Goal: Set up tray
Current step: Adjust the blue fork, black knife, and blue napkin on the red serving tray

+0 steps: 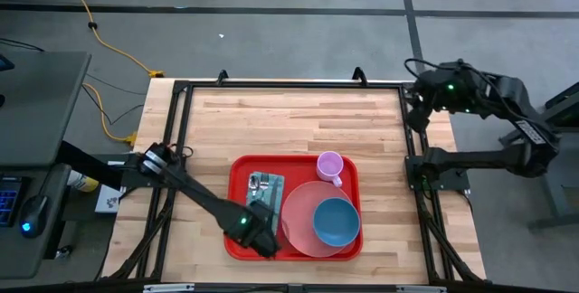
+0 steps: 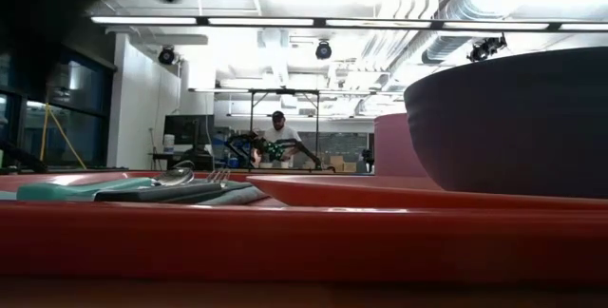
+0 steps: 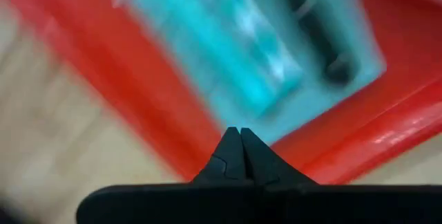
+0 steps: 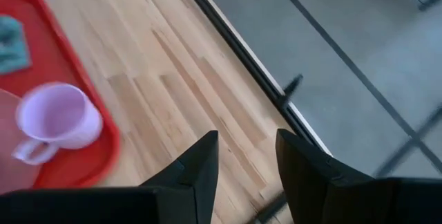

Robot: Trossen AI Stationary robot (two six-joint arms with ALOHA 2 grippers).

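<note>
My left jaws (image 1: 262,239) hung over near-left part of tray (image 1: 237,239), clenched tight, tips together, nothing between them. Tray lay on table (image 1: 289,121), near its front edge, centred. On tray, left to right: teal napkin (image 1: 265,188) with cutlery (image 1: 257,183) atop; pink plate (image 1: 298,216) carrying blue bowl (image 1: 336,222); pale purple mug (image 1: 330,165) behind plate. My right jaws (image 4: 246,156) hung above far-right table corner, well apart from tray, parted, grasping nothing.
</note>
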